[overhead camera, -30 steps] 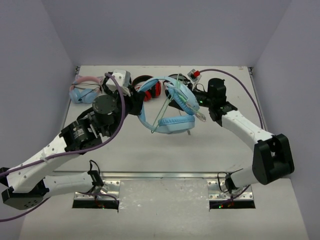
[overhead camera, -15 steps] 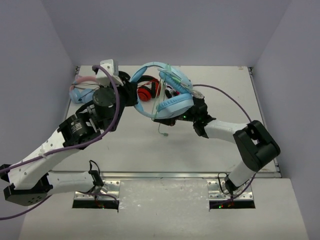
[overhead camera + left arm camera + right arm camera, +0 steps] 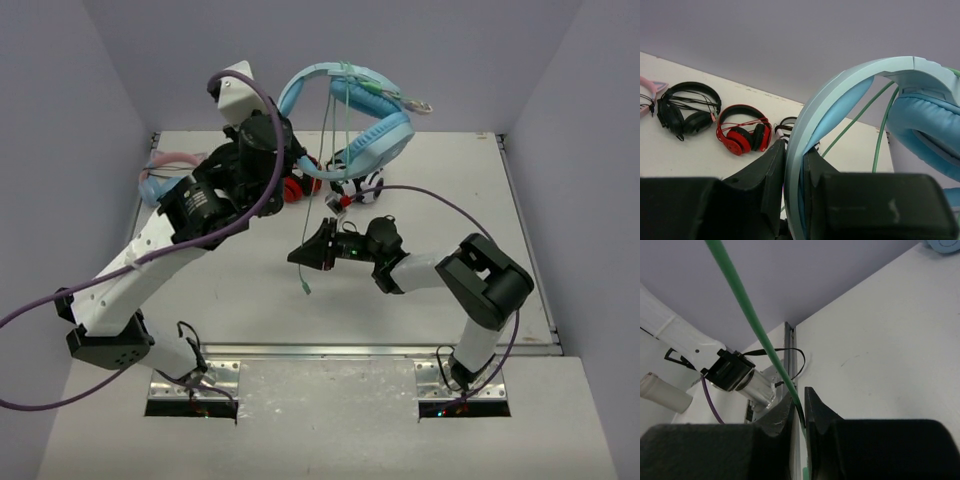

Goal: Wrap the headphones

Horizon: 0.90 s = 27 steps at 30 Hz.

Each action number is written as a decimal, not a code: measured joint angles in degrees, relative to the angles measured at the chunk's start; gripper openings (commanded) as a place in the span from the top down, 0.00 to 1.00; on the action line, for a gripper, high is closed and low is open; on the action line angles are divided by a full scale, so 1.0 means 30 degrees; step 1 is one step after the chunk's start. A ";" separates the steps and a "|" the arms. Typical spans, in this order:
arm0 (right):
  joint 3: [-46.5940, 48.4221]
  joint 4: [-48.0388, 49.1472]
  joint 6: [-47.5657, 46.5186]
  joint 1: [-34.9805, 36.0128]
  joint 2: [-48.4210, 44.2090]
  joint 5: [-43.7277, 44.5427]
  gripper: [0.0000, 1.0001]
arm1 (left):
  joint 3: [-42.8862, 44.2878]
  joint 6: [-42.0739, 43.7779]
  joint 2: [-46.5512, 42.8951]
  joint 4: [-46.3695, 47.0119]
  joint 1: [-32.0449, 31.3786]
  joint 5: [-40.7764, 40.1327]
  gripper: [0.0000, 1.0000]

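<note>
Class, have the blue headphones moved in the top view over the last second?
Yes. The headphones went up-frame, from mid-table to across the table's far edge.

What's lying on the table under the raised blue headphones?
Under the headphones: a white-and-black pair and a red pair; the left arm hides a black pair, and a pink-and-blue pair shows farther left.

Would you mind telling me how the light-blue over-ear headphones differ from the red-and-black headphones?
The light-blue over-ear headphones are held above the table, headband clamped in the left gripper; the red-and-black headphones lie flat on it, untouched. The blue pair's pale-green cable runs down to the right gripper, shut on it; the red pair's thin red cable lies across its band. Both have padded ear cups.
</note>
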 measured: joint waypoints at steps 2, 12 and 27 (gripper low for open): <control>-0.0240 0.0452 0.0102 0.0204 -0.0015 0.0066 0.89 | 0.1596 0.0015 0.1166 -0.0750 0.0262 -0.0015 1.00; -0.4036 0.0889 -0.0160 0.1705 -0.1698 0.0758 0.98 | 0.4262 -0.0372 0.3767 -0.2878 0.4889 0.1661 1.00; -0.2033 -1.4025 -0.8211 0.7315 -1.3988 0.7417 0.99 | -0.4823 -0.1690 0.3818 -0.2375 0.9326 0.3315 1.00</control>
